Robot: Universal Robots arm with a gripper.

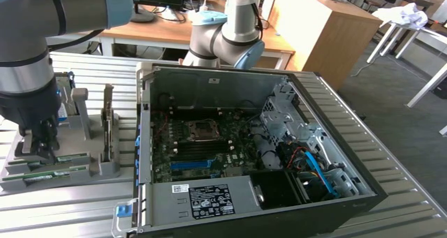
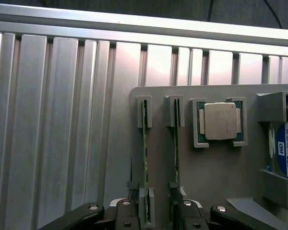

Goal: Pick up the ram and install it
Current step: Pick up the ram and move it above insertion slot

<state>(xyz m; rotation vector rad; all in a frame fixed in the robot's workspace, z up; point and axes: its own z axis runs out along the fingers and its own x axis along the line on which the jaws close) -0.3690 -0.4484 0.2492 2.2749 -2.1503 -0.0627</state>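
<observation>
While the tool (image 1: 38,142) hangs part open and empty right over it, the ram (image 1: 64,158) sits edge-up in the grey holder (image 1: 104,170), 9 o'clock from the PC case (image 1: 209,86) in the exterior view.

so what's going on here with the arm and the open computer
A robot arm has its end effector low over a grey holder at the exterior view's left, right above the two ram sticks standing on edge in its slots. Its jaws are open and it holds nothing. Both sticks sit in the holder, so none has been picked up yet. The open computer case lies beside the holder with its motherboard exposed.
</observation>
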